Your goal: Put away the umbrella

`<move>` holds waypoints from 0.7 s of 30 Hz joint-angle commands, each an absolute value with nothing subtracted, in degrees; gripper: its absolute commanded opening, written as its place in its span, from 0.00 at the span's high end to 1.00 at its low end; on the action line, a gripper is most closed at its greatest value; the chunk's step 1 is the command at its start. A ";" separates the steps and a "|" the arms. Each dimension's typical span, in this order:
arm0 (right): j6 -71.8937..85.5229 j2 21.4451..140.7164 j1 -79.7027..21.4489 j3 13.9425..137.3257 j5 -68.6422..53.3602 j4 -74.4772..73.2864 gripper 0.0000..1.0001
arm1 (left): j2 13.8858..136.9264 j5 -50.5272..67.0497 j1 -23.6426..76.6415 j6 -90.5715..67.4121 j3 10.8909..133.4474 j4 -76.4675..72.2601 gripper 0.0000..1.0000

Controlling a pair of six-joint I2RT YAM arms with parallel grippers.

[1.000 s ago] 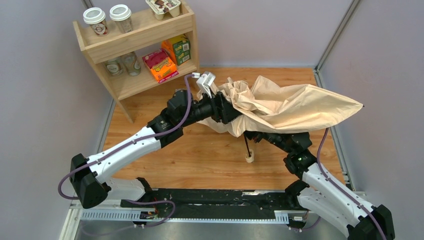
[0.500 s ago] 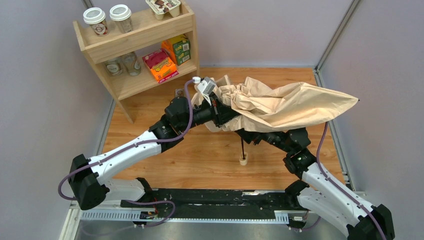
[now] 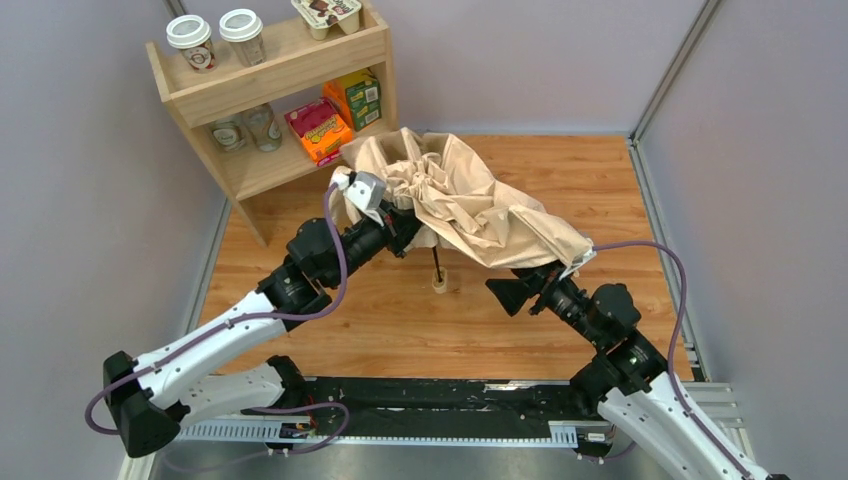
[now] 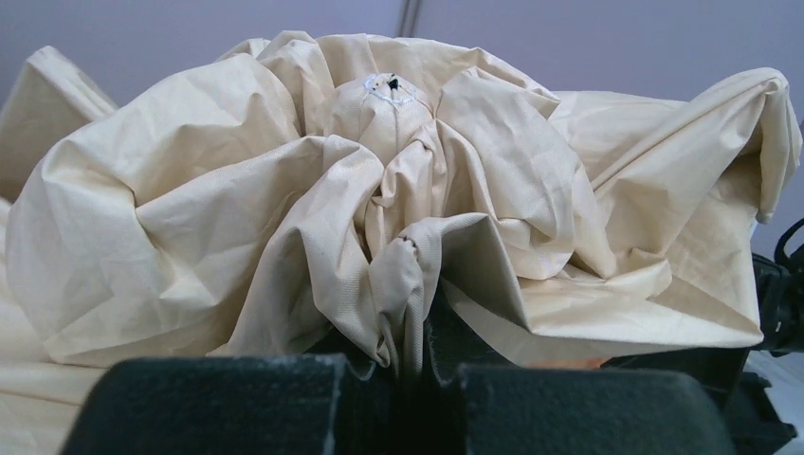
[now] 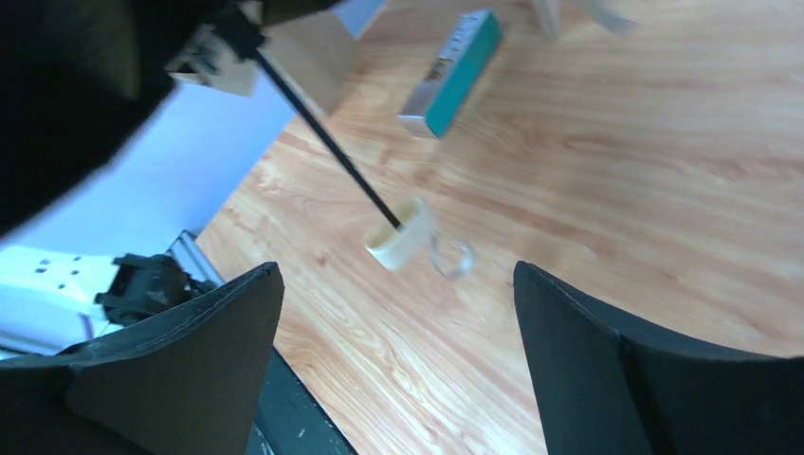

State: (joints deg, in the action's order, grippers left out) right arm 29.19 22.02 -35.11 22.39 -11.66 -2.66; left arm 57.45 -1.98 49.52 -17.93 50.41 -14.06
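Note:
The umbrella [image 3: 470, 200] hangs above the wooden floor as a crumpled beige canopy. Its thin black shaft [image 3: 436, 262] points down to the small pale knob handle [image 3: 438, 283]. My left gripper [image 3: 405, 232] is at the canopy's left underside. In the left wrist view that gripper [image 4: 412, 365] is shut on a fold of the fabric [image 4: 379, 218]. My right gripper [image 3: 510, 293] is open under the canopy's right end and holds nothing. In the right wrist view its gripper [image 5: 393, 275] has wide-apart fingers [image 5: 218, 341], with the knob [image 5: 400, 242], a clear loop strap [image 5: 453, 256] and the shaft [image 5: 322, 133] beyond them.
A wooden shelf [image 3: 270, 100] stands at the back left with paper cups [image 3: 190, 40], glasses and snack boxes [image 3: 320, 128]. A teal box [image 5: 455, 71] lies on the floor beyond the knob. Grey walls close in on the left, back and right.
The left gripper has shut on the canopy and drawn it left toward the shelf. The right gripper has opened, let go and drawn back toward the near right. The knob moved left.

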 commanded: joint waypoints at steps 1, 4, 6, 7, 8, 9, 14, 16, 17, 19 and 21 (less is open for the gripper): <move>30.94 15.92 -35.07 23.99 -0.20 -17.91 0.06 | 50.64 -7.29 49.39 -8.44 49.75 -15.12 1.00; 31.03 13.89 -35.07 26.27 7.01 -24.06 0.05 | 47.99 -10.54 49.31 -10.01 49.48 -10.39 1.00; 33.73 14.76 -35.07 27.42 10.44 -26.97 0.03 | 45.89 -18.41 49.22 -14.90 51.06 -4.35 1.00; 34.97 15.81 -35.07 27.16 10.46 -26.03 0.03 | 45.01 -19.50 49.13 -16.94 52.46 -2.39 1.00; 35.68 17.73 -35.07 26.38 7.94 -23.06 0.04 | 44.48 -17.95 49.04 -20.27 52.82 -1.24 1.00; 35.94 20.45 -35.07 25.15 3.65 -17.81 0.07 | 43.95 -15.93 48.87 -23.78 52.82 -1.67 1.00; 27.36 36.81 -34.98 34.78 -7.48 -16.06 0.16 | 45.00 -2.72 48.78 -24.36 55.02 -2.48 1.00; 20.60 36.92 -34.98 37.78 -6.77 -18.10 0.17 | 43.95 -3.25 48.78 -19.79 55.37 1.90 1.00; 16.48 36.57 -34.98 39.01 -6.77 -19.50 0.18 | 43.60 -3.69 48.78 -16.64 54.85 3.76 1.00; 11.37 35.34 -34.98 42.17 -7.46 -23.09 0.18 | 41.93 -7.37 48.78 -13.64 53.88 6.31 1.00; 6.79 32.89 -34.98 43.68 -12.80 -24.17 0.18 | 40.61 -9.75 48.69 -11.35 53.18 7.64 1.00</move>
State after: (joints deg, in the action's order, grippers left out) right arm 20.23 37.21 -34.96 37.56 -6.07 -21.61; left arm 43.97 -6.46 48.77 -18.63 52.05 5.76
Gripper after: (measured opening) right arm 0.819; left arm 0.069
